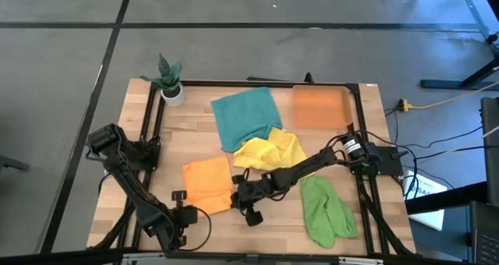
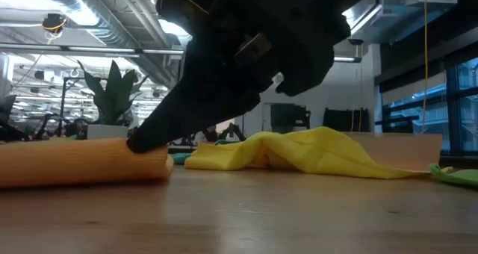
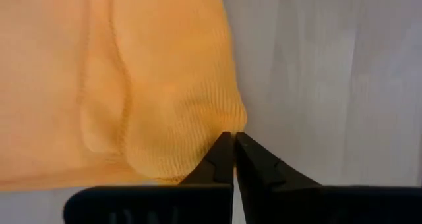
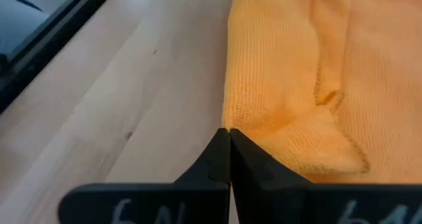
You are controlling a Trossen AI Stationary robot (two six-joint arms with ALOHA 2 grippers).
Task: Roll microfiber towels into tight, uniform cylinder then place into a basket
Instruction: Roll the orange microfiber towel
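- Your left gripper [image 3: 233,140], near table edge: fingers pressed together at the orange towel [image 1: 208,185] corner; can't tell if fabric is pinched.
- Your right gripper [image 4: 229,137]: fingers together at the opposite corner, same doubt; low view mostly blocked by this arm.
- Yellow towel [image 1: 269,152] crumpled mid-table, light green towel [image 1: 326,210] to the right.
- Teal towel [image 1: 245,117] and basket [image 1: 321,107] farthest.

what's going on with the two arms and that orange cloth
Both arms are working on the orange towel near the table's front. The left pincer is shut at one of its corners and the right pincer is shut at another, each with its tips right at the cloth's edge. The towel is partly folded, not a tight roll. The teal towel, yellow towel and green towel lie loose, and the orange basket has no towel in it.
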